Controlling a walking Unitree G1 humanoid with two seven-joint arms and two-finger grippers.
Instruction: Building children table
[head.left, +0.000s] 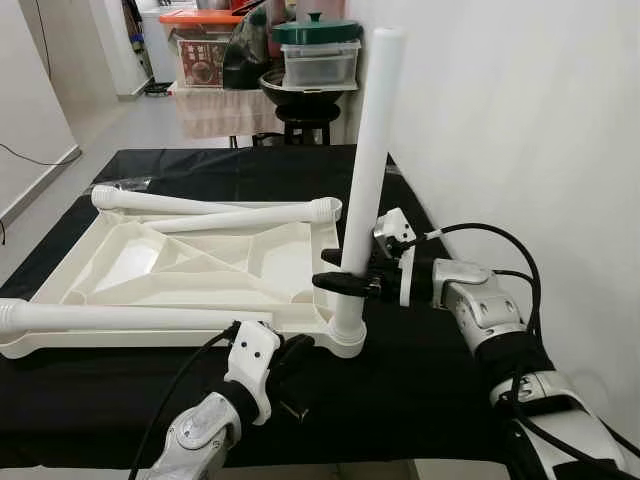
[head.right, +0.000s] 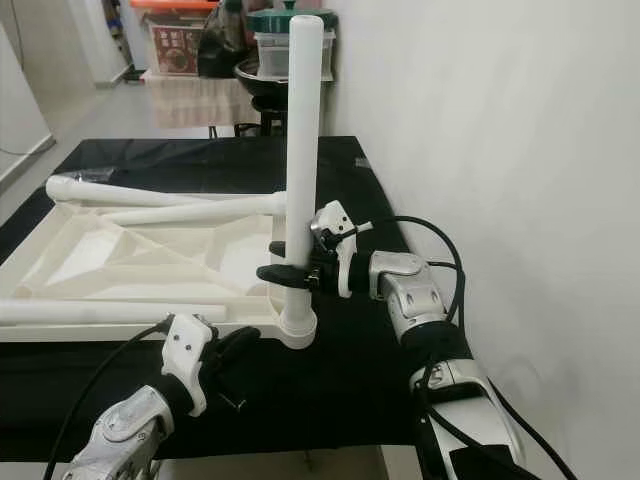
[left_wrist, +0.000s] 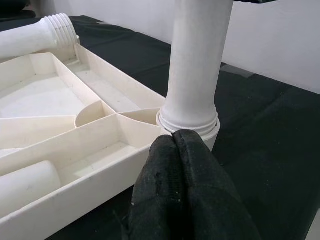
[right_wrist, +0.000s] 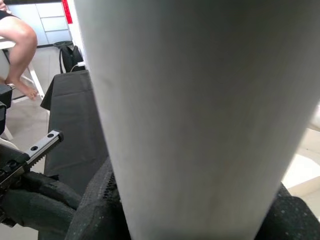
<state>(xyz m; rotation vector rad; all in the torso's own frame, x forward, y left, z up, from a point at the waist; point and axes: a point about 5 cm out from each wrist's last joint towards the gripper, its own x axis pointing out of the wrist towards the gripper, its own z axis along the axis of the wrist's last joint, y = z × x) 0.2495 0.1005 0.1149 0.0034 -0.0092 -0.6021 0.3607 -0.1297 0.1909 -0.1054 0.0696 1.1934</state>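
Standing upright in the near right corner socket of the overturned white plastic tabletop (head.left: 190, 262), a white cylindrical table leg (head.left: 368, 150) is clasped low down by the right gripper (head.left: 345, 283); three more white legs (head.left: 215, 215) lie across the tabletop on the black-covered work surface (head.left: 420, 370). Behind, a clear lidded storage box (head.left: 320, 60) is seen on a stool, its contents indistinct. In the left wrist view, the left gripper (left_wrist: 175, 145), fingers pressed together, is shown close to the socket collar. In the right wrist view, the leg is seen clamped between the black fingers (right_wrist: 55, 210); a seated person's leg (right_wrist: 20, 45) appears beyond.
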